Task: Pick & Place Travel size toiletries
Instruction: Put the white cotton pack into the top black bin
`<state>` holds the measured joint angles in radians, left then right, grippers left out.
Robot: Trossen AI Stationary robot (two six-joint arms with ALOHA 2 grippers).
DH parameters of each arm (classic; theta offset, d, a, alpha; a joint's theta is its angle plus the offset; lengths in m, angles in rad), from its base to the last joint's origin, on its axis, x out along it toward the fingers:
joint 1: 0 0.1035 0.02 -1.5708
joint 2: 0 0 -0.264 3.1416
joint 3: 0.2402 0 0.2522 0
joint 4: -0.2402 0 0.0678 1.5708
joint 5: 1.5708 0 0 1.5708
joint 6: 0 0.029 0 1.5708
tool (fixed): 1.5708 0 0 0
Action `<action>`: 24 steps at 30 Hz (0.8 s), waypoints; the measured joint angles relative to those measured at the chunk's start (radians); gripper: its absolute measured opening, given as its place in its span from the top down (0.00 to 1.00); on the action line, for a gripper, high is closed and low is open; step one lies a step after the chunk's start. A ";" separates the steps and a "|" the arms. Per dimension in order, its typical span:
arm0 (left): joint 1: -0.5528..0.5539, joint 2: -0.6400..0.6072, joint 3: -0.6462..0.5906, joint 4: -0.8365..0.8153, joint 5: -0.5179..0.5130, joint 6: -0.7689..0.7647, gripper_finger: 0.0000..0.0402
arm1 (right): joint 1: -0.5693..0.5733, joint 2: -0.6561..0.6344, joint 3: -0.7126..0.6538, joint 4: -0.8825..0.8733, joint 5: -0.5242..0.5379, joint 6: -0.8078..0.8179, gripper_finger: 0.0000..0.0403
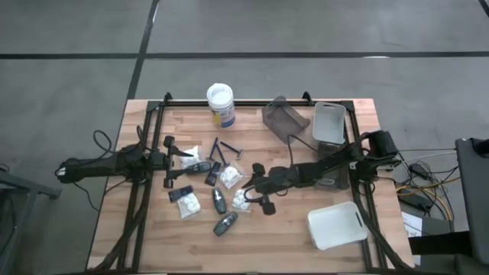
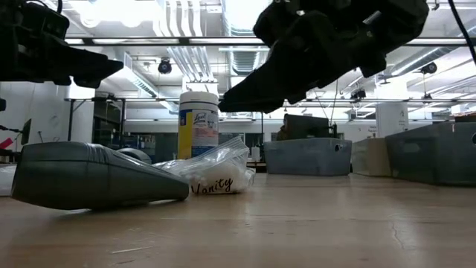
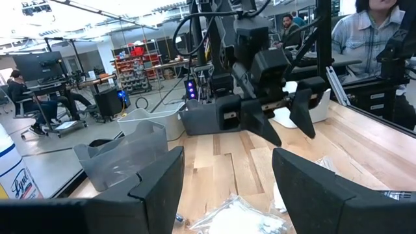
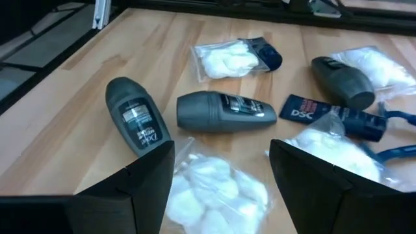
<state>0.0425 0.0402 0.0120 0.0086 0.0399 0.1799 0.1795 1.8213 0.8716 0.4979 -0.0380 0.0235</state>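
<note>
High view: both arms over scattered toiletries on the worktop (image 1: pixel 153 244).
Right gripper (image 4: pixel 221 179) jaws spread above a white packet (image 4: pixel 218 185); left gripper (image 3: pixel 224 185) jaws spread too.

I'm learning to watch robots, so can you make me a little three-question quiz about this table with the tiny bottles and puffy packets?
1. True or false: the right pincer is open, hovering over a white puffy packet.
2. Which stands upright at the table's far edge? A) the white-lidded jar B) a dark grey bottle C) the white tray
3. Fill in: the left pincer is ____ (open or shut).

Key: 1 true. 2 A; the grey bottle lies on its side and the white tray sits at the near right corner. 3 open, holding nothing.
</note>
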 joint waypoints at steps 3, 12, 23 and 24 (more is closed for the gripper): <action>0.000 0.000 0.000 0.001 0.000 0.000 0.41 | 0.005 0.024 0.041 -0.073 0.000 0.014 0.40; 0.000 0.000 0.000 0.003 0.000 0.000 0.41 | 0.033 0.060 0.143 -0.285 0.004 0.008 0.47; 0.000 0.001 0.000 0.005 0.001 0.000 0.41 | 0.045 0.063 0.139 -0.282 0.007 0.002 0.53; 0.000 0.001 0.000 0.005 0.001 0.000 0.41 | 0.045 0.065 0.138 -0.282 0.008 -0.001 0.54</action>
<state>0.0425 0.0410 0.0116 0.0139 0.0406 0.1799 0.2249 1.8866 1.0093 0.2161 -0.0304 0.0223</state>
